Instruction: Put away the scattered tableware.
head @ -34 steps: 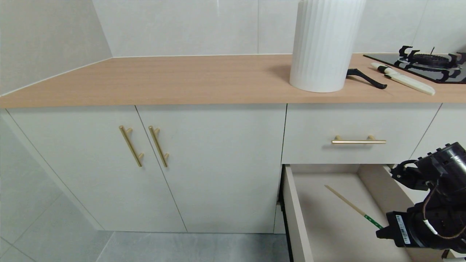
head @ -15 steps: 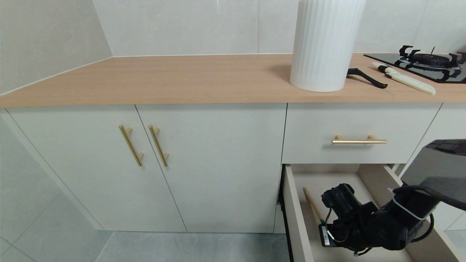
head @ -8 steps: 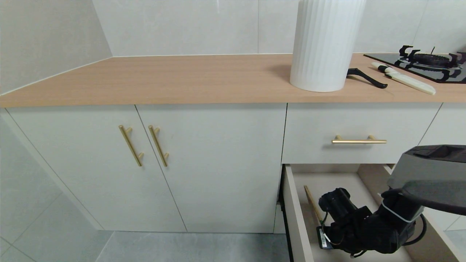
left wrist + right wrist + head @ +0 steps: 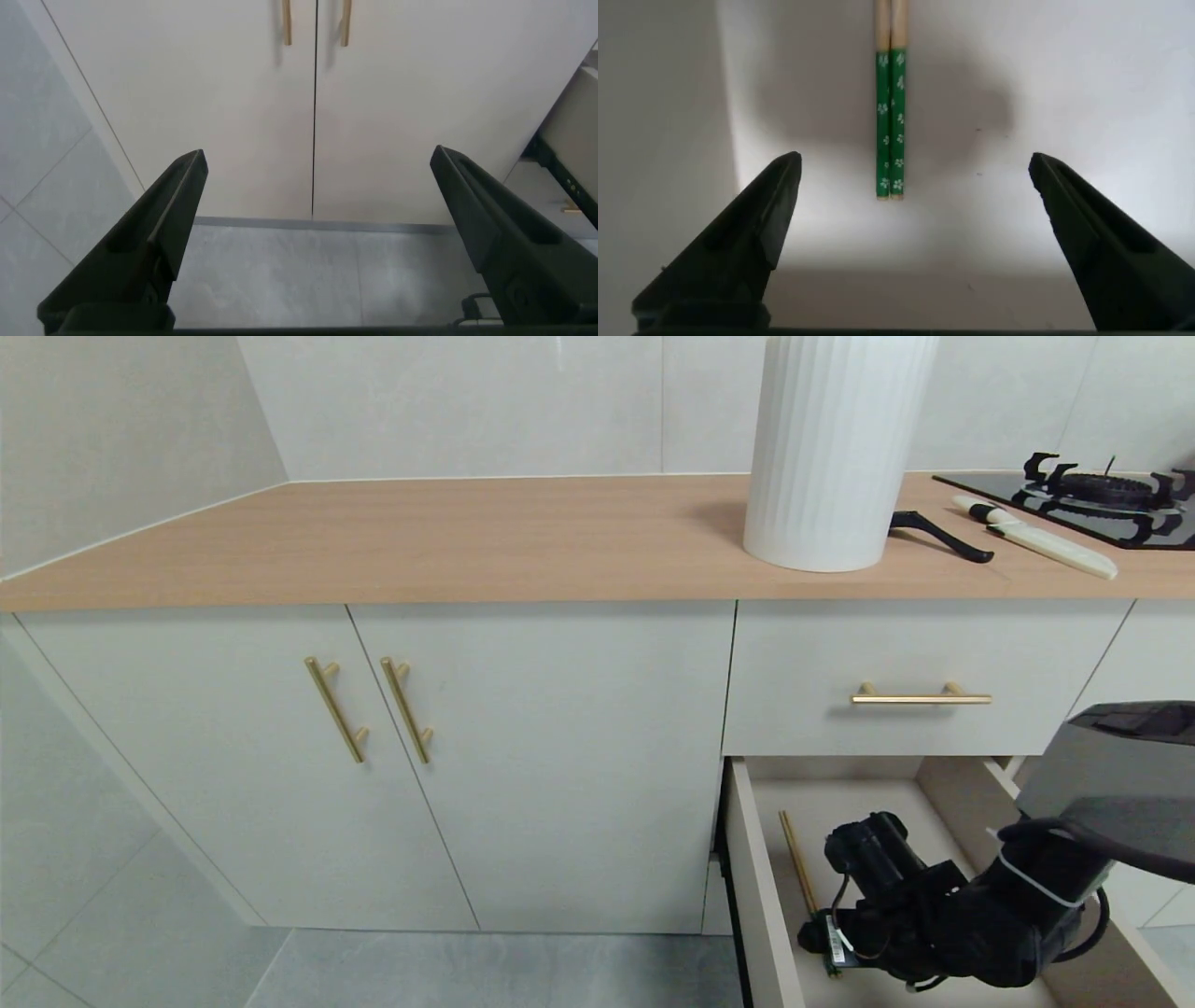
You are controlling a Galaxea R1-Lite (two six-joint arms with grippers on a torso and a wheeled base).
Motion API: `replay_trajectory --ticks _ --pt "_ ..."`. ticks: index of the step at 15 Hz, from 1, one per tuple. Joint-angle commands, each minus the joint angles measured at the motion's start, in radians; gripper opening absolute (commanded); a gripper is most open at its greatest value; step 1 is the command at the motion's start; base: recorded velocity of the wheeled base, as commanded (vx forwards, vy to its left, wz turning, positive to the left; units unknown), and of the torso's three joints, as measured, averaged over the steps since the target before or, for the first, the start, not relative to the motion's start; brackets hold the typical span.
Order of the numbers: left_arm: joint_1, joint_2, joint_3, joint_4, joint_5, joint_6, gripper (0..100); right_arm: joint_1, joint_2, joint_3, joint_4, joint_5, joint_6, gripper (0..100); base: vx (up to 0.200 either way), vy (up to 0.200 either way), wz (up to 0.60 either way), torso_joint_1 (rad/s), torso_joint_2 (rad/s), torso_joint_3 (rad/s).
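The chopsticks (image 4: pixel 889 103) lie flat on the floor of the open drawer (image 4: pixel 758 896), close to its left wall, with their long axis running front to back. The right gripper (image 4: pixel 912 166) hangs over their green ends, jaws spread and holding nothing. A straight lift out looks safe.

Top of the white ribbed container (image 4: pixel 831 448) is cut off by the head view's upper edge; one end of the black handle (image 4: pixel 941 538) is hidden behind it. Stove (image 4: pixel 1102 490) is cropped at the right edge, drawer (image 4: pixel 758 887) front at the bottom. Chopsticks (image 4: pixel 795 859): near end is covered by the right gripper (image 4: pixel 910 168); plain ends are cropped in the right wrist view. Door handles (image 4: pixel 287 22) are cut off in the left wrist view.
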Motion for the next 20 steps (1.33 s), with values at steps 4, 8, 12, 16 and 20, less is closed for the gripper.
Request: replay_trajectory --ticks 4,8,12,16,20 --pt "0.001 0.0 0.0 0.0 0.001 0.0 100 -0.181 -0.568 0.002 0.261 0.025 -0.167 100 0.0 0.0 0.0 0.0 0.0 0.0" --pt "0.001 0.001 -0.001 0.0 0.001 0.0 100 -0.448 -0.79 -0.215 0.691 0.28 -0.296 100 0.0 0.0 0.0 0.0 0.0 0.0" --pt "-0.001 0.001 0.0 0.0 0.001 0.0 100 -0.461 -0.838 -0.193 0.695 0.277 -0.359 100 0.0 0.0 0.0 0.0 0.0 0.0" --pt "0.001 0.0 -0.001 0.0 0.001 0.0 100 -0.461 -0.849 -0.185 0.695 0.277 -0.383 100 0.0 0.0 0.0 0.0 0.0 0.0" --pt "-0.001 0.0 0.0 0.0 0.001 0.0 100 -0.461 -0.861 -0.175 0.694 0.277 -0.394 100 0.0 0.0 0.0 0.072 -0.2 -0.165"
